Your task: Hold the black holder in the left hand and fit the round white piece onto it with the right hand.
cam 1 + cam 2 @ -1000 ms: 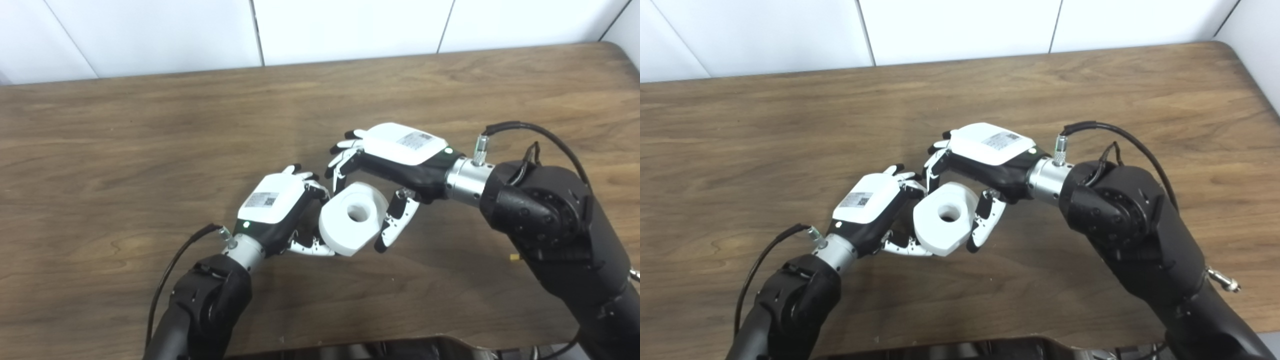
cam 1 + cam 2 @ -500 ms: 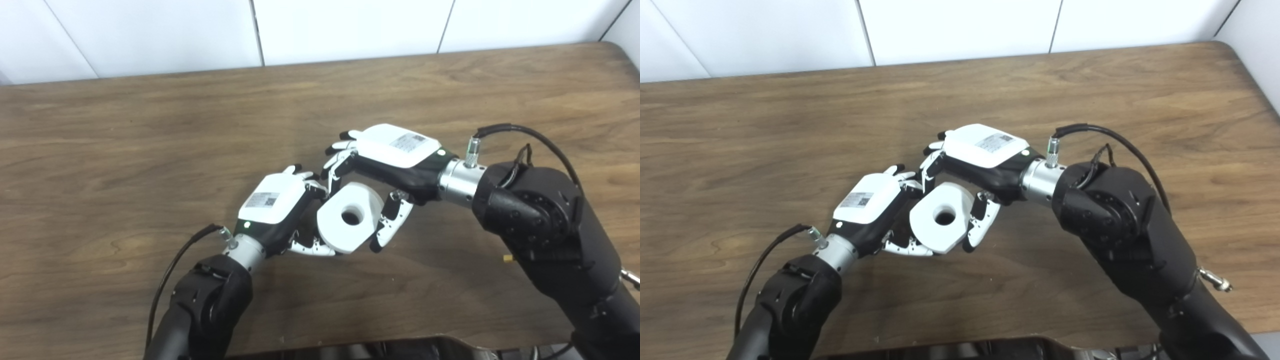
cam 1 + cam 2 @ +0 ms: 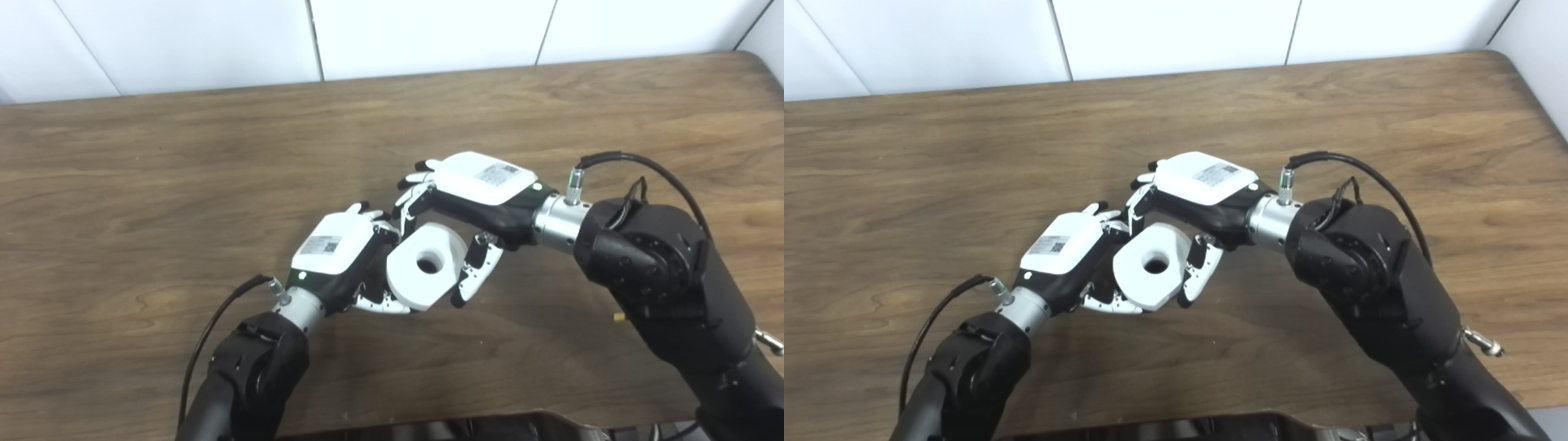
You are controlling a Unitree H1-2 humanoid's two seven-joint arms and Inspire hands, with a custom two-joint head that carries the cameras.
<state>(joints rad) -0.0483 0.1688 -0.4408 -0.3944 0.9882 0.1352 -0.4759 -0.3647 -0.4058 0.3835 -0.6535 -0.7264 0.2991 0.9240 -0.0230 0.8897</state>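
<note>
The round white piece [image 3: 422,266], a thick ring with a centre hole, hangs just above the table's middle. My right hand [image 3: 481,187] is shut on it, fingers over its far side and thumb [image 3: 474,275] down its near right side. My left hand [image 3: 335,248] is curled shut right beside it, its fingertips touching the ring's left edge. The black holder [image 3: 1102,277] shows only as a dark sliver between that palm and the ring. The rest of it is hidden, so I cannot tell how deep the ring sits on it.
The brown wooden table [image 3: 184,153] spreads bare to both sides and toward the white panelled wall [image 3: 429,30] behind. Its right far corner [image 3: 756,58] is rounded. A black cable [image 3: 208,331] loops from my left wrist, and another [image 3: 643,160] from my right.
My right hand has carried the white piece just a hair to the left, closer against my left hand. The left hand has stayed where it was.
</note>
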